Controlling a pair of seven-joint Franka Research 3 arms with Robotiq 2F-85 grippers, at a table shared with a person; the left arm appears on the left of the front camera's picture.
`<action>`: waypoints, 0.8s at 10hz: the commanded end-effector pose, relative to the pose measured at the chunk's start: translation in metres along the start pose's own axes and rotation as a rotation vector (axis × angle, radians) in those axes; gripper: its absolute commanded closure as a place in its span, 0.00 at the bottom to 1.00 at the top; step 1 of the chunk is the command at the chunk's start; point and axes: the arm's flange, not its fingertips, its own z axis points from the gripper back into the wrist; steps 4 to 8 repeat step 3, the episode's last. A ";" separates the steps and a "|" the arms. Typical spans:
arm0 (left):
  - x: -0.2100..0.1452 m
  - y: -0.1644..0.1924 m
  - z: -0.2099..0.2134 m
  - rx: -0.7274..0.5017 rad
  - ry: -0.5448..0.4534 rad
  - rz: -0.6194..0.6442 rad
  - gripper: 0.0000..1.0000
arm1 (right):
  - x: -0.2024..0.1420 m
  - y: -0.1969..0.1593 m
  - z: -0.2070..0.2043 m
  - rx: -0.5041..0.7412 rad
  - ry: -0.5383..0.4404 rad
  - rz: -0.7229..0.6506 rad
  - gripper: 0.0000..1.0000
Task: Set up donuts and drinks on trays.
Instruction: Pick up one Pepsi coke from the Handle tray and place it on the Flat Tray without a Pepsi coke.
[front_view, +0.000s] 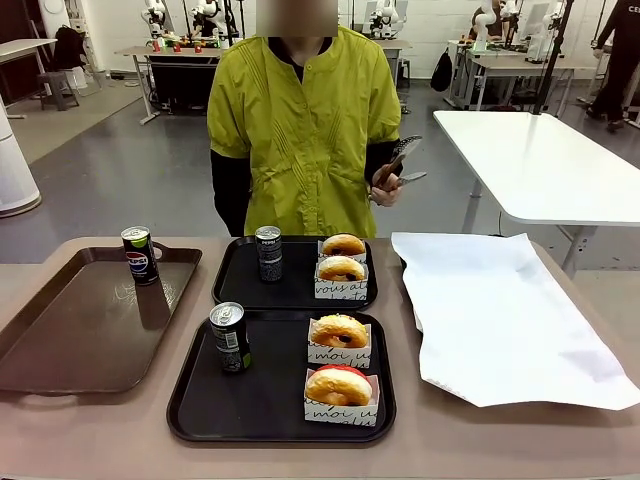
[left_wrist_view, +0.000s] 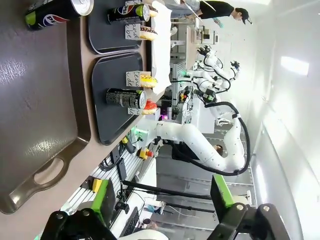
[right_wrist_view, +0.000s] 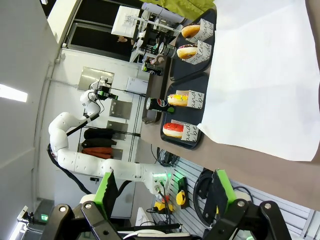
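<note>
The front cam sits high on the robot's side of the worktop (front_view: 450, 440), looking down across it toward the person (front_view: 305, 130) on the far side, pretty close in. Both wrist cams hang well back off the worktop edge and are rolled sideways, so the surface runs vertically. The left one looks along the left hand (left_wrist_view: 162, 212) past the brown tray (left_wrist_view: 35, 110); the right one along the right hand (right_wrist_view: 162, 200) toward the white paper (right_wrist_view: 265, 75). All three share the two black trays (front_view: 285, 385).
</note>
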 end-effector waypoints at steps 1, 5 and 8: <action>0.000 0.000 0.001 0.004 -0.002 0.000 0.00 | 0.002 0.001 -0.001 0.027 -0.016 0.016 0.00; 0.000 0.000 0.001 0.004 -0.002 0.000 0.00 | 0.002 0.001 -0.001 0.027 -0.016 0.016 0.00; 0.000 0.000 0.001 0.004 -0.002 0.000 0.00 | 0.002 0.001 -0.001 0.027 -0.016 0.016 0.00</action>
